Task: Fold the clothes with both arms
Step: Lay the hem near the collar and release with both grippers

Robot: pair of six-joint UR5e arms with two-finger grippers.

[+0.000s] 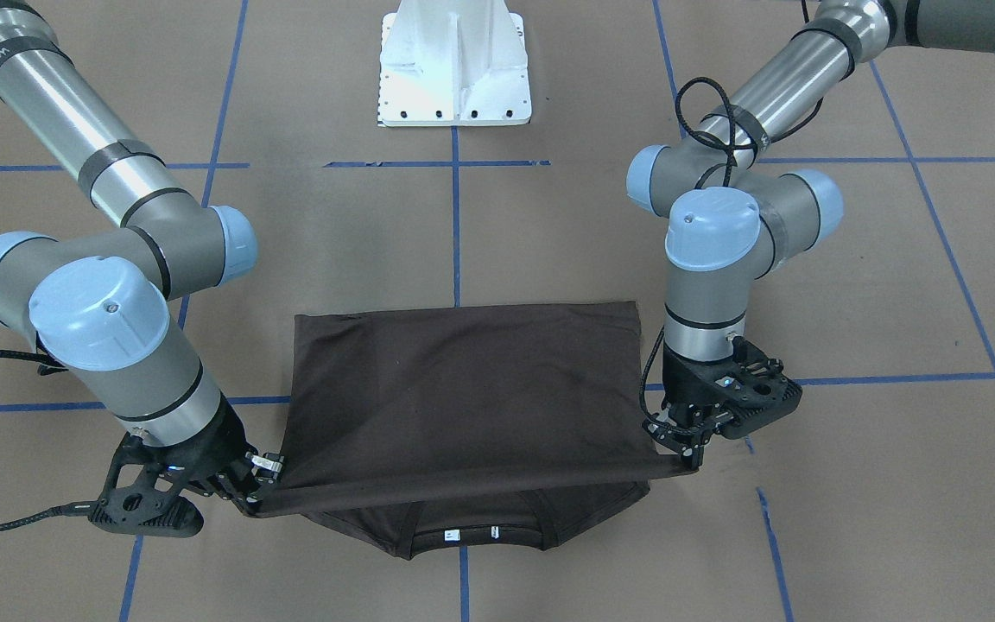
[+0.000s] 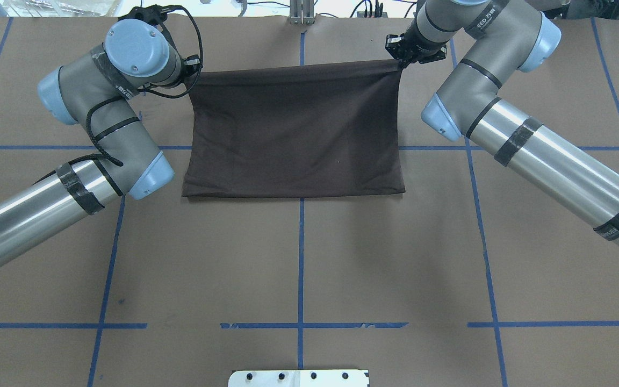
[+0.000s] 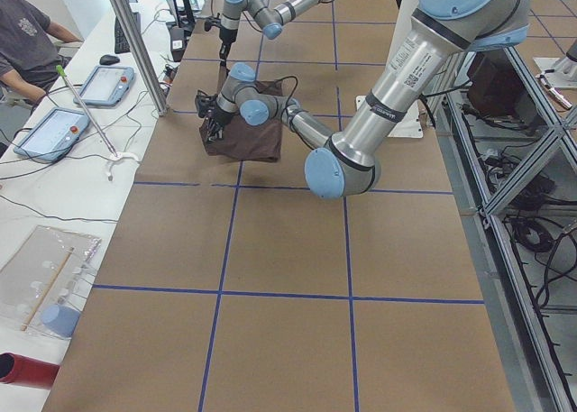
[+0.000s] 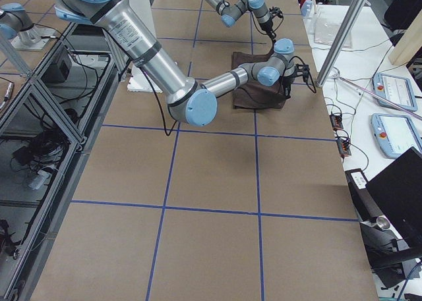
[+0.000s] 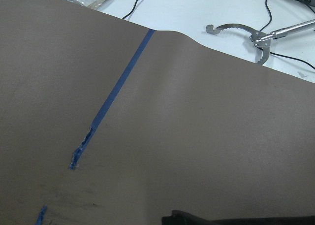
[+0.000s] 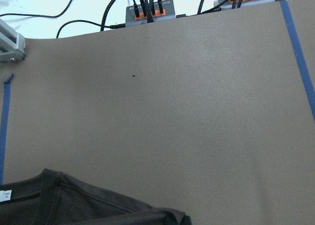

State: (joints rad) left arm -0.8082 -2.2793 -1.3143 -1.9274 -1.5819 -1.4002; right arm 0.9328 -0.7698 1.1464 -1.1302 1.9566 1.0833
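A matt dark cloth T-shirt (image 1: 463, 389) lies on a matt brown paper table cover (image 1: 549, 233); beside it, left arm (image 1: 774, 86) and right arm (image 1: 74, 121) show shiny metal tubes and smooth plastic caps.

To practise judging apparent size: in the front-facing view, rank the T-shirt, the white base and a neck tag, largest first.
1. T-shirt
2. white base, though the frame's top edge crops it
3. neck tag, by far the smallest

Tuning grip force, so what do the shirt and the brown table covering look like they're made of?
T-shirt: soft matte knit, probably cotton; it drapes off the lifted edge, with a ribbed-looking collar. Table covering: matte brown paper or thin card; it buckles near its edge in the left wrist view.
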